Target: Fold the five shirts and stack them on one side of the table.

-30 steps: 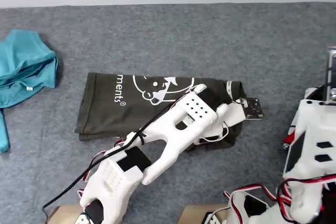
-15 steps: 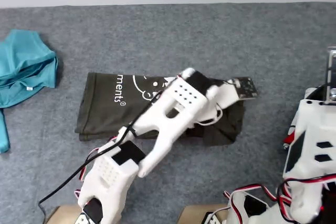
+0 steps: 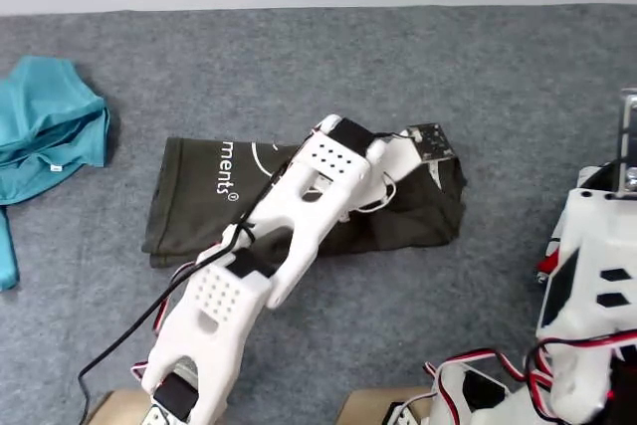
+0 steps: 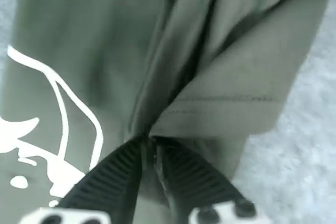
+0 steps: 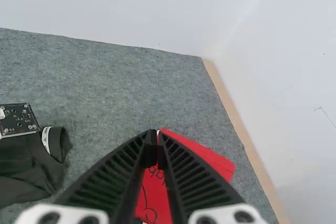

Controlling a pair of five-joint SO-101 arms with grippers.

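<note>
The dark olive shirt [image 3: 199, 201] lies on the counter [image 3: 328, 57], well apart from the teal shirt [image 3: 50, 131]. Pinching a fold at its far end, the left gripper [image 4: 149, 140] has drawn it slightly toward the teal shirt, so a crosswise fold seems to be starting. The right gripper [image 5: 156, 132], farther off, is pressed together and empty.

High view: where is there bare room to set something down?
The grey felt tabletop is bare along the far edge, beyond the dark olive printed shirt, and between that shirt and the white right arm. Crowded: the left edge, with the crumpled teal shirt, and the middle, under the white left arm.
</note>
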